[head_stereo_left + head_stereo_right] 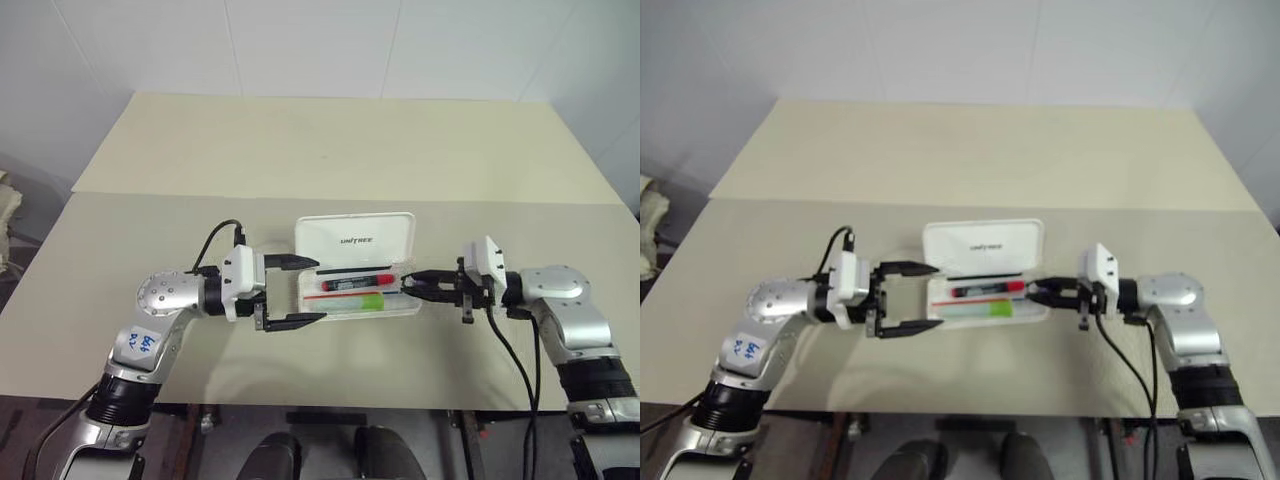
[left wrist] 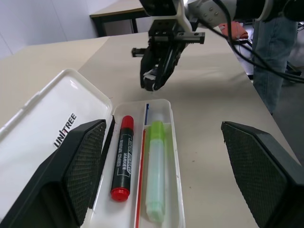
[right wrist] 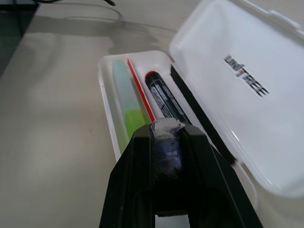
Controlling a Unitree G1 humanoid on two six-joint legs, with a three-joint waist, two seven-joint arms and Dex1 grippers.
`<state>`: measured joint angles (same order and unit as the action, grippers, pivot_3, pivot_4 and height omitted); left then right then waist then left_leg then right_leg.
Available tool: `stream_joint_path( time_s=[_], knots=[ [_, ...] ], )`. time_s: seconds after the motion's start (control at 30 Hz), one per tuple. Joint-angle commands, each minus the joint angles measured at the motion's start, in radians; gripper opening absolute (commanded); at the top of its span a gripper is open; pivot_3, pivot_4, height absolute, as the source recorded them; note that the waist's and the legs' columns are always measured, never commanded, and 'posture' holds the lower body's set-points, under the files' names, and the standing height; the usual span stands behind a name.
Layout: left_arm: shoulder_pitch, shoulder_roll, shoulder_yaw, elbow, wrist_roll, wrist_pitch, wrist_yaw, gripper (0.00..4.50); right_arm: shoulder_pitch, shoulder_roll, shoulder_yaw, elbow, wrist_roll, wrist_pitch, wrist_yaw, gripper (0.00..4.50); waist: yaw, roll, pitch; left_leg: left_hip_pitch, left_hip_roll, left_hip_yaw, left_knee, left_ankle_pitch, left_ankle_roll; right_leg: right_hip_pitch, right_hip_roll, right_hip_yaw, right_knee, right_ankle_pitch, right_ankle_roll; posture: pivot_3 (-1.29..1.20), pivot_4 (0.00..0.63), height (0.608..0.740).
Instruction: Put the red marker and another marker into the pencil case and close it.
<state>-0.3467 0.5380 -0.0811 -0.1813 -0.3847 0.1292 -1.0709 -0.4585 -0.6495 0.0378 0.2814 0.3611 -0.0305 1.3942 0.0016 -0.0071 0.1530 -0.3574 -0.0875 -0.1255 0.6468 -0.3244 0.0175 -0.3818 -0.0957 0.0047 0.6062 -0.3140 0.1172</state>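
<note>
The white pencil case lies open in the middle of the table, its lid with UNITREE lettering leaning back. Inside the tray lie the red marker, black-barrelled with red ends, and the other marker, pale green, side by side. My left gripper stands open at the case's left end, one finger behind the tray and one in front. My right gripper is shut on a small white-and-blue object, its tips at the case's right end, pointing along the tray. The left wrist view shows both markers between my open fingers.
The table is two pale boards joined by a seam behind the case. Its front edge runs just below both arms. Black cables hang from each wrist. A person's leg stands beyond the table's right side.
</note>
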Motion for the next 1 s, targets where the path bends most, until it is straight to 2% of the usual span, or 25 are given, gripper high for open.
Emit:
stream_joint_path(
  time_s=[0.03, 0.33, 0.57, 0.67, 0.93, 1.0],
  knots=[
    [-0.003, -0.001, 0.002, -0.033, 0.003, -0.008, 0.017, 4.15, -0.040, 0.012, 0.005, 0.042, -0.008, -0.046, 0.038, 0.39, 0.004, 0.000, 0.000, 0.000, 0.000, -0.001, 0.000, 0.000, 0.000, 0.000, 0.000, 0.000, 0.001, 0.000, 0.000, 0.00, 0.150, 0.740],
    [-0.003, 0.013, 0.011, -0.050, 0.001, 0.005, 0.040, 4.15, -0.087, 0.036, 0.039, 0.197, -0.045, -0.166, 0.138, 0.39, 0.006, 0.000, 0.000, 0.000, -0.002, -0.001, -0.001, 0.000, 0.001, -0.001, -0.001, 0.000, 0.001, 0.000, 0.000, 0.00, 0.150, 0.740],
    [0.005, 0.027, 0.018, -0.075, -0.010, 0.022, 0.046, 4.15, -0.088, 0.033, 0.036, 0.256, -0.048, -0.178, 0.163, 0.39, 0.005, 0.000, 0.000, 0.000, -0.002, -0.001, 0.000, 0.000, 0.001, -0.001, -0.001, 0.000, 0.001, 0.000, 0.000, 0.00, 0.150, 0.740],
    [0.007, 0.029, 0.018, -0.086, -0.011, 0.031, 0.050, 4.15, -0.100, 0.035, 0.033, 0.286, -0.056, -0.231, 0.173, 1.42, 0.004, 0.000, 0.000, 0.000, -0.002, -0.001, 0.000, 0.000, 0.001, -0.001, -0.001, 0.000, 0.001, 0.000, 0.000, 0.00, 0.150, 0.740],
    [0.008, 0.032, 0.021, -0.097, -0.016, 0.040, 0.052, 4.15, -0.114, 0.045, 0.027, 0.264, -0.026, -0.228, 0.183, 4.33, 0.000, 0.000, 0.000, 0.000, -0.002, -0.001, 0.000, 0.000, 0.001, -0.001, -0.001, 0.000, 0.001, 0.000, 0.000, 0.00, 0.150, 0.740],
    [0.010, 0.033, 0.022, -0.098, -0.017, 0.041, 0.052, 4.15, -0.106, 0.039, 0.020, 0.211, -0.001, -0.209, 0.185, 4.47, 0.000, 0.000, 0.000, 0.000, -0.002, -0.001, 0.000, 0.000, 0.001, -0.001, -0.001, 0.000, 0.001, 0.000, 0.000, 0.00, 0.150, 0.740]
  ],
)
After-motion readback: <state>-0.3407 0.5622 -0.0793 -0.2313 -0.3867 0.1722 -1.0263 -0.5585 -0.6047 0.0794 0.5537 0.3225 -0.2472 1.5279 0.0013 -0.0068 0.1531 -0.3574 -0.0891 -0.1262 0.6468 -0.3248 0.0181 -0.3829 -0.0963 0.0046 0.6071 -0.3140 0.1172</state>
